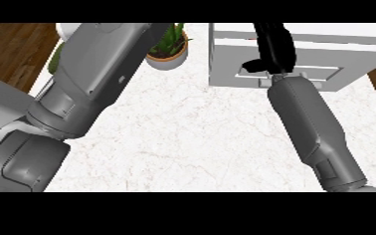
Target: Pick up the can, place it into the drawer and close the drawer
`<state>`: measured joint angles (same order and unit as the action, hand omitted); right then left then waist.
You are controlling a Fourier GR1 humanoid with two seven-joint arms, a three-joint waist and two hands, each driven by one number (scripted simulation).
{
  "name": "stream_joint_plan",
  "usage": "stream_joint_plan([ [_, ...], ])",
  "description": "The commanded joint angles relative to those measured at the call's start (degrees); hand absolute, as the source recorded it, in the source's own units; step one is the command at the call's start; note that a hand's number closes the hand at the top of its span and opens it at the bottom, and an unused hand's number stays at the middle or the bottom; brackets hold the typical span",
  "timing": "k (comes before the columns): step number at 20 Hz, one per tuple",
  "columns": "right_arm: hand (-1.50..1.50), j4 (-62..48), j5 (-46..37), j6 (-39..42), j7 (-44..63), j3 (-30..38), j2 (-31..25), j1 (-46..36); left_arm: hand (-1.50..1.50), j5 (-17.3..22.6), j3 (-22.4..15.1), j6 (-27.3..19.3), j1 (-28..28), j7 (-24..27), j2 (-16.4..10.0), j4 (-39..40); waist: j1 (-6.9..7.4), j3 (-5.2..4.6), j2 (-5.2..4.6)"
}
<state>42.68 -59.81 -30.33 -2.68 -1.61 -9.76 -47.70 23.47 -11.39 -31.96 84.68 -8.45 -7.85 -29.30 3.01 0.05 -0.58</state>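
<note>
A white drawer unit (330, 55) stands at the counter's back right, its front panel with a recessed handle (320, 73) facing me. My right hand (275, 47) lies over that front, fingers straight and pointing away from me, thumb (253, 65) out to the left; it is open and holds nothing. No can shows anywhere in the view. Whether the drawer stands slightly out or fully in I cannot tell. My left forearm (92, 74) rises across the left side and leaves the view at the top, so its hand is hidden.
A green plant in a pale pot (168, 55) stands left of the drawer unit. Something white (66, 29) and something green (54, 60) peek out behind the left forearm. The white marble counter (191, 129) ends at the left over wooden floor (22, 50).
</note>
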Motion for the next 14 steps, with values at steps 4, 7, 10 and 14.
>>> stream_joint_plan([
  [4,-1.5,-13.48,-0.84,-5.47,-1.19,4.27,-1.83,-10.95,-1.5,-1.15,-1.08,1.21,-2.74,-4.36,-3.9,-6.0,1.95,0.0,-0.14],
  [7,-1.5,-17.28,-2.48,-7.95,-0.17,4.12,-0.59,-13.8,-1.5,-0.89,-1.31,2.44,-7.17,-3.83,-4.43,-9.65,2.54,-0.04,-0.22],
  [10,-1.5,-19.67,-1.34,-8.28,-1.82,5.98,-2.8,-17.35,-1.5,-1.04,-1.3,2.35,-6.68,-4.92,-4.99,-11.12,3.17,0.01,-0.8],
  [14,-1.5,-22.3,-0.51,-7.44,-3.28,7.02,-3.27,-19.64,-1.5,-1.49,-2.25,3.06,-9.8,-6.95,-6.84,-15.29,3.7,0.02,-0.61],
])
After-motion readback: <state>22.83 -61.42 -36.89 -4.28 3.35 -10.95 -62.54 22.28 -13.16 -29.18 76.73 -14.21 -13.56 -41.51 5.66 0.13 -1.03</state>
